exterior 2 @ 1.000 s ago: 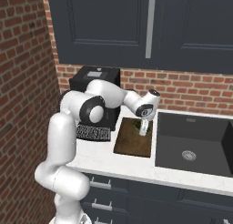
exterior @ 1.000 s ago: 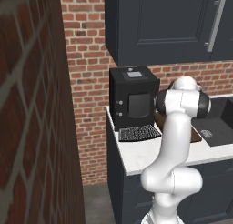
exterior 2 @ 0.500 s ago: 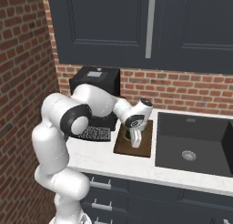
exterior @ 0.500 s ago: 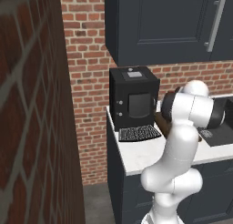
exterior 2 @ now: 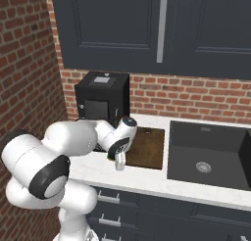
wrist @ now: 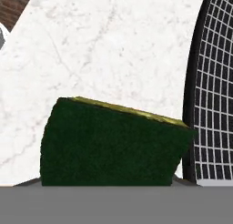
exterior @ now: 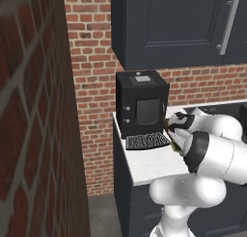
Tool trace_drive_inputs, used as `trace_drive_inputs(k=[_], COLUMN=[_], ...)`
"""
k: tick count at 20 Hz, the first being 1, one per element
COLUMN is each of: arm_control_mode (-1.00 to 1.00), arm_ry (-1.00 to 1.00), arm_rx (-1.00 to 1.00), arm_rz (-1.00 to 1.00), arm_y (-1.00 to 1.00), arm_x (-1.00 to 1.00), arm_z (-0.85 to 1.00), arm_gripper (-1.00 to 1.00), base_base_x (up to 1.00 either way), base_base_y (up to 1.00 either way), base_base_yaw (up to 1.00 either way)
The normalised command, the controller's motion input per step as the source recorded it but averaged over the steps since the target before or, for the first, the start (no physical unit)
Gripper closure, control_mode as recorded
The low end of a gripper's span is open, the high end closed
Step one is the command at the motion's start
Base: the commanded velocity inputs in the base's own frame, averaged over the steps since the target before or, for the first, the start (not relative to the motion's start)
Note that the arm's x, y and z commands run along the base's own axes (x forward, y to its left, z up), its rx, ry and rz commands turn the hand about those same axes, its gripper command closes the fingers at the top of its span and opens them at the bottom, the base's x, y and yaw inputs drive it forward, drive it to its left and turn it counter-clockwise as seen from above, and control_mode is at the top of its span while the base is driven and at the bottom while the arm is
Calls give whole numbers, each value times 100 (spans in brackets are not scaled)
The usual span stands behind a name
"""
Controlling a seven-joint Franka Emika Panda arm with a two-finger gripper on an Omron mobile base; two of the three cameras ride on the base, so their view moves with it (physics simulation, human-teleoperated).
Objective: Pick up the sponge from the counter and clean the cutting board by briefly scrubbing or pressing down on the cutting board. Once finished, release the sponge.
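The sponge (wrist: 113, 145) has a dark green face and a yellow layer. It sits close under the hand camera, tilted, and hides the fingertips. My gripper (exterior 2: 119, 162) appears shut on it and hangs just above the white counter (exterior 2: 142, 179). It is off the front left corner of the dark brown cutting board (exterior 2: 147, 146). Below the sponge the hand view shows bare marble, with no board under it.
A black grid-textured tray (wrist: 214, 82) lies right beside the sponge, in front of a black box-shaped appliance (exterior 2: 103, 95) by the brick wall. A dark sink (exterior 2: 208, 156) is set into the counter right of the board. Dark cabinets hang above.
The hand has swung off the cutting board, leftward and toward the counter's front, carrying the sponge. The arm's elbow has folded lower.
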Motion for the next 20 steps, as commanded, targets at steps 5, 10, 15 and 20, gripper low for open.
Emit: trace_drive_inputs(k=[5, 10, 15, 20], arm_control_mode=[-100, -100, -100, -100], arm_ry=[1, 12, 5, 0], arm_rx=[-5, -15, -1, -1], arm_rz=[1, 1, 3, 12], arm_y=[98, 38, 0, 0], arm_x=[-6, 33, 32, 0], arm_z=[40, -1, -21, 34], arm_gripper=[-100, -100, -100, -100], base_base_x=[0, 0, 0, 0], base_base_y=[0, 0, 0, 0], base_base_yaw=[0, 0, 0, 0])
